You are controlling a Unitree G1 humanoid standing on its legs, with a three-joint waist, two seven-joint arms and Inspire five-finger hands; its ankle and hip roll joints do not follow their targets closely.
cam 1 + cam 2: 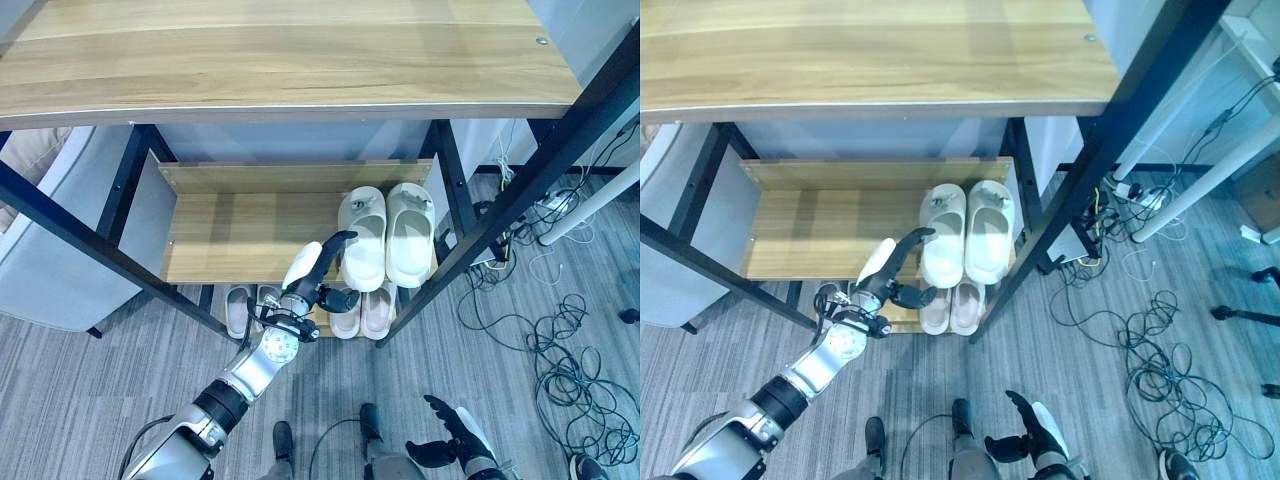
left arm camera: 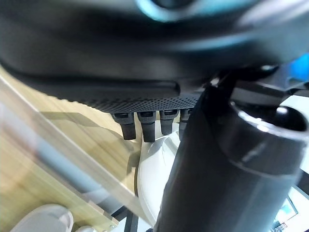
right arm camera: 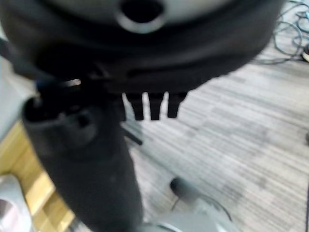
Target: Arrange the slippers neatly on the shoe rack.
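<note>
Fingers of the left hand reach out straight beside the cream slippers at centre frame on the shoe rack, so nudge gently sideways to keep the pair aligned.

No readable text, labels, numbers or signs on any surface.

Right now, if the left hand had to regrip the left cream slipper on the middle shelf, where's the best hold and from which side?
Probably the heel end of the left cream slipper, approached from the shelf's open front. Its heel points toward the robot at the middle shelf front edge, and the strap sits at the far end. The right cream slipper lies close alongside, so come from the bare left side, where the left hand is, open.
</note>
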